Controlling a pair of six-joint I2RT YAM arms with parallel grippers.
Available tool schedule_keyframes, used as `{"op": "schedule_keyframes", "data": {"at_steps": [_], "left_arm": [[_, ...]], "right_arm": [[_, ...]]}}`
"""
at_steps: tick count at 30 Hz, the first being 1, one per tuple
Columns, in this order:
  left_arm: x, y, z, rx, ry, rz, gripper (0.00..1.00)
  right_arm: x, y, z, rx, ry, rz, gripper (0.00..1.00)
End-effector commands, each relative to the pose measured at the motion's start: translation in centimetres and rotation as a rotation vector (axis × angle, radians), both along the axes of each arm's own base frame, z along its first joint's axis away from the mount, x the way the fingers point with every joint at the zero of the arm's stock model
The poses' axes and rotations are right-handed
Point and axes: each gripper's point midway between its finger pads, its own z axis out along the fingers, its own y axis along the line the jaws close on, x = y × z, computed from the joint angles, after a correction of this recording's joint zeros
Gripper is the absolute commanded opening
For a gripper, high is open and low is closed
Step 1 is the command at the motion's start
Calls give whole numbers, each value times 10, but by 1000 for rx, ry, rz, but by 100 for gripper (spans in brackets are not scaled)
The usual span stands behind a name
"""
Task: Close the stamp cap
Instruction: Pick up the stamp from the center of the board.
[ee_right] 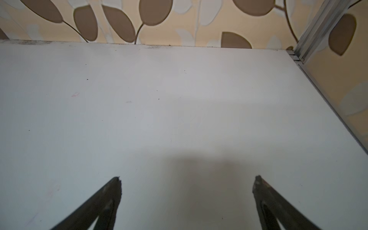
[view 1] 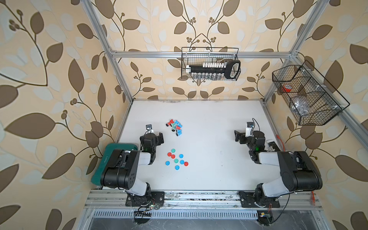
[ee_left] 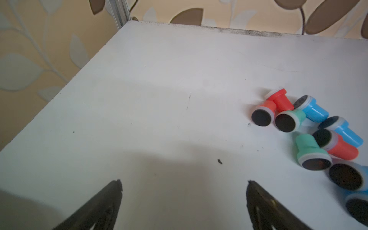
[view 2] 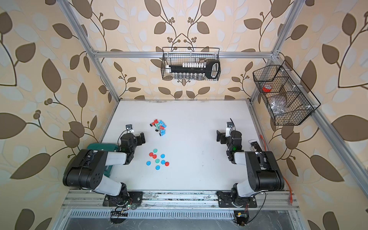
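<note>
Stamps (ee_left: pixel 307 146) run off the left wrist view's edge; left fingers (ee_left: pixel 107 202) and right fingers (ee_right: pixel 105 201) spread wide.

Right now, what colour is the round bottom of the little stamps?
Black. The stamps show it best in the left wrist view.

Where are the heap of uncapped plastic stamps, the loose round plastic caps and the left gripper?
Heap of uncapped plastic stamps (view 1: pixel 174 126): a top view, on a stamp near the heap's middle.
Loose round plastic caps (view 1: pixel 176 160): a top view, on the group's middle cap.
Left gripper (ee_left: pixel 184 182): left wrist view, midway between its open fingertips.
</note>
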Motion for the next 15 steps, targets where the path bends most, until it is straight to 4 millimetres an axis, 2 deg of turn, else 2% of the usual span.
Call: {"op": "schedule_keyframes", "data": {"at_steps": [1,15], "left_arm": [[5,1,13,-2,-39,1,99],[5,2,13,-1,-38,2,99]], "right_arm": [[3,3,4,9,-11,13,99],[2,3,4,9,-8,13,99]]}}
